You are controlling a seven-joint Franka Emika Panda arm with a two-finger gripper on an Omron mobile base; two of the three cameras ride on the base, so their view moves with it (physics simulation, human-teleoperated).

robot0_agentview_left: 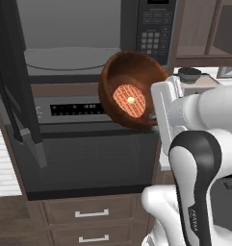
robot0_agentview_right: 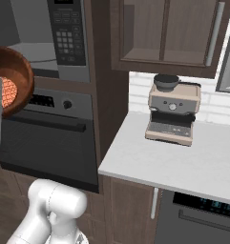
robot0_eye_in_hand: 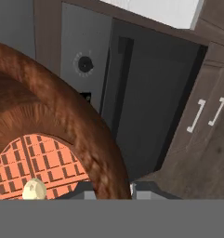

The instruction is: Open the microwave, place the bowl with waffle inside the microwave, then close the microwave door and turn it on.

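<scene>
The microwave (robot0_agentview_left: pixel 69 33) stands open, its door (robot0_agentview_left: pixel 14 96) swung out to the left and the glass turntable (robot0_agentview_left: pixel 71 58) showing inside. My gripper (robot0_agentview_left: pixel 155 114) is shut on the right rim of the reddish-brown bowl (robot0_agentview_left: pixel 132 89). The bowl is tipped toward the camera, in the air just below the cavity's right half and in front of the oven panel. The orange waffle (robot0_agentview_left: pixel 129 100) lies inside it with a pale dab on top. In the hand view the bowl's rim (robot0_eye_in_hand: pixel 81 125) runs between my fingertips (robot0_eye_in_hand: pixel 108 193), with the waffle (robot0_eye_in_hand: pixel 34 162) at lower left. The bowl (robot0_agentview_right: pixel 14 78) sits at the left edge of the right base view.
Below the microwave is the oven (robot0_agentview_left: pixel 93 153) with its bar handle (robot0_agentview_right: pixel 45 121) and knob (robot0_eye_in_hand: pixel 85 65). Drawers (robot0_agentview_left: pixel 91 214) lie under it. To the right, a white counter (robot0_agentview_right: pixel 183 157) carries a coffee machine (robot0_agentview_right: pixel 173 112). The keypad (robot0_agentview_left: pixel 156 29) flanks the cavity.
</scene>
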